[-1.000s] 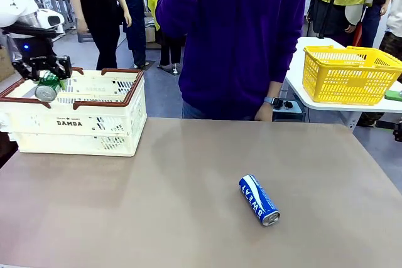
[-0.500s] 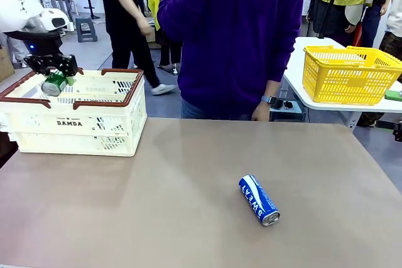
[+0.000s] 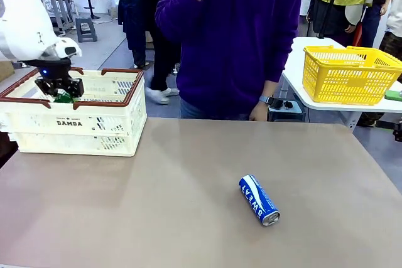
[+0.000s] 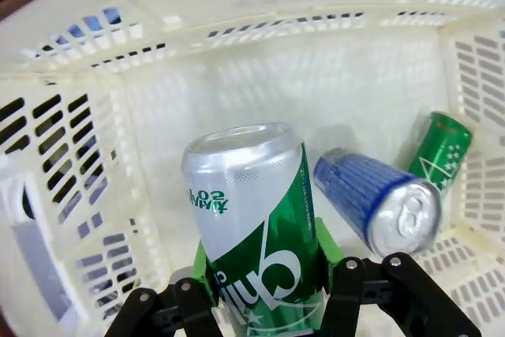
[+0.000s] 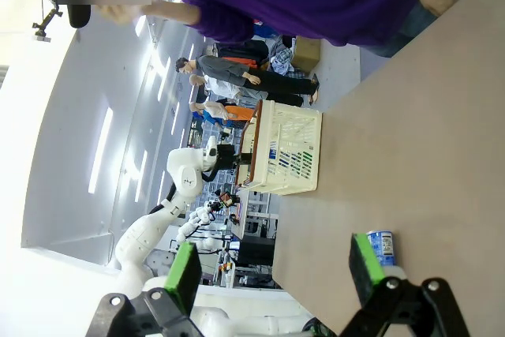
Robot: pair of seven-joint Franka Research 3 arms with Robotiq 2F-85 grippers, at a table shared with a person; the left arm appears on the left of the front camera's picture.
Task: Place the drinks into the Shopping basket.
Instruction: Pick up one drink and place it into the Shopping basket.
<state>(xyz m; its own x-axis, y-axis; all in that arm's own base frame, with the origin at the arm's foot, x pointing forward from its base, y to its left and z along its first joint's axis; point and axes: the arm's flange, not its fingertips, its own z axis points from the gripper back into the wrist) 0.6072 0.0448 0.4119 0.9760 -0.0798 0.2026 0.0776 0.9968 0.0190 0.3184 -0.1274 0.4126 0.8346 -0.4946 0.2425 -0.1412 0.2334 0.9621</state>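
My left gripper (image 3: pixel 60 90) is shut on a green can (image 3: pixel 64 98) and has it lowered inside the cream Shopping basket (image 3: pixel 94 130) at the table's far left. In the left wrist view the held green can (image 4: pixel 256 219) points down between the green pads (image 4: pixel 327 246). A blue can (image 4: pixel 379 199) and another green can (image 4: pixel 440 146) lie on the basket floor (image 4: pixel 260 76) below it. A blue "SWEAT" can (image 3: pixel 259 199) lies on its side on the table, right of centre. My right gripper (image 5: pixel 276 270) stands open above the table's right side, with the blue can (image 5: pixel 382 244) and the basket (image 5: pixel 284 147) ahead of it.
A person in a purple top (image 3: pixel 239 36) stands at the far edge, one hand (image 3: pixel 259 112) hanging by the table. A yellow mesh basket (image 3: pixel 348 73) sits on a white side table at the right. Other people move about behind.
My left gripper has carried the green can from above the basket's left rim to the right and down into the basket. The blue can on the table has not moved.
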